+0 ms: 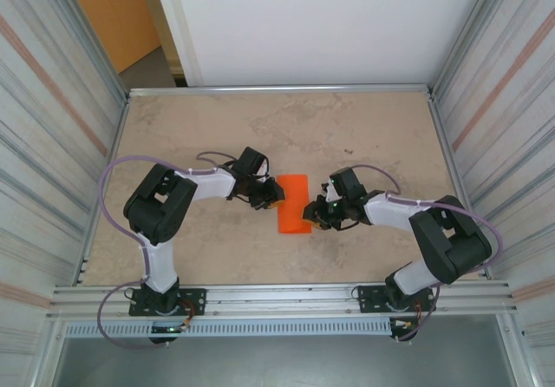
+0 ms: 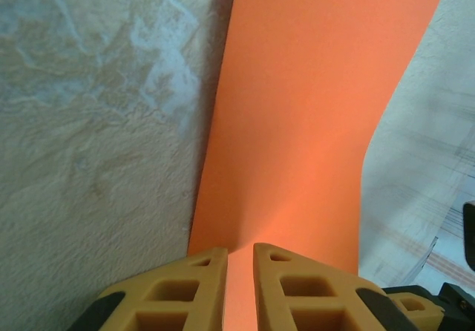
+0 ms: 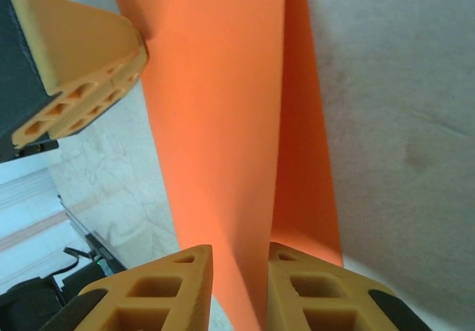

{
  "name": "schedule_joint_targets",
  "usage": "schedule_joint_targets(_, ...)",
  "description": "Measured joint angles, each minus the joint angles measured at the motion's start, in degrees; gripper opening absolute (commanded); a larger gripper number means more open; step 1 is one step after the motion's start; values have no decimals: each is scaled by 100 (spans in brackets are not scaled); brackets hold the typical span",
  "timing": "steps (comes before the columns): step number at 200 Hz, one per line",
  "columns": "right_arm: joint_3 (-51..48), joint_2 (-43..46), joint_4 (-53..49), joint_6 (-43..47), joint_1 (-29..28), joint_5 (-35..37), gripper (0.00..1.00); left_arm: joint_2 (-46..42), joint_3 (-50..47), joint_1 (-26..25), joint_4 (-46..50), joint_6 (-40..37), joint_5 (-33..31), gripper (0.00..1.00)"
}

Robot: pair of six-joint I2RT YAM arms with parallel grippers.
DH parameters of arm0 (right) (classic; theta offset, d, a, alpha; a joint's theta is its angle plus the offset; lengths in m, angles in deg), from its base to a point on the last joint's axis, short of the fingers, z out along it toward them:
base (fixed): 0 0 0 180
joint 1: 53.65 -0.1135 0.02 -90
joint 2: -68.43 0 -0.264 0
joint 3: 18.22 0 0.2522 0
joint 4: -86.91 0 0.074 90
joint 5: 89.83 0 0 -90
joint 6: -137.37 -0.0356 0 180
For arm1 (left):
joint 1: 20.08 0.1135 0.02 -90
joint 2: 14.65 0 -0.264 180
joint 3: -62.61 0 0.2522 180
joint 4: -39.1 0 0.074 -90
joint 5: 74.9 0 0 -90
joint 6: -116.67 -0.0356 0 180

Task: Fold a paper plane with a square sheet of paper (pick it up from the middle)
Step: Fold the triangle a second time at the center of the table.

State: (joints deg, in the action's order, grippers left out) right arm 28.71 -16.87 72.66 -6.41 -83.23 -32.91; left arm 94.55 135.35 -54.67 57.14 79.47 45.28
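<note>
Top external: one sheet (image 1: 293, 203) (folded narrower).

Bright plain orange on the square sheet of paper (image 1: 293, 203); mottled sandy beige across the table (image 1: 364, 135). Fingers (image 2: 185, 294) show mustard yellow, black behind. Arms (image 1: 160, 200) are black and white, cables (image 1: 104, 187) lilac, side walls (image 1: 43, 101) ribbed grey with pinkish stripes.

Mottled beige tabletop (image 1: 199, 135), metal rails (image 1: 277, 89) along the edges. At its middle, orange paper (image 1: 293, 203), folded narrow; flat on it or lifted, cannot tell.
</note>
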Motion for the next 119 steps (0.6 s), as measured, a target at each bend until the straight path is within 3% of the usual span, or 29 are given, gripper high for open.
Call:
schedule_joint_targets(59, -48, 103, -103, -269, 48, 4, 4, 0, 39, -2, 61, -24, 4, 19)
schedule_joint_targets(119, -26, 188, -485, -293, 142, -4, 0, -103, 118, -20, 114, -278, 20, 21)
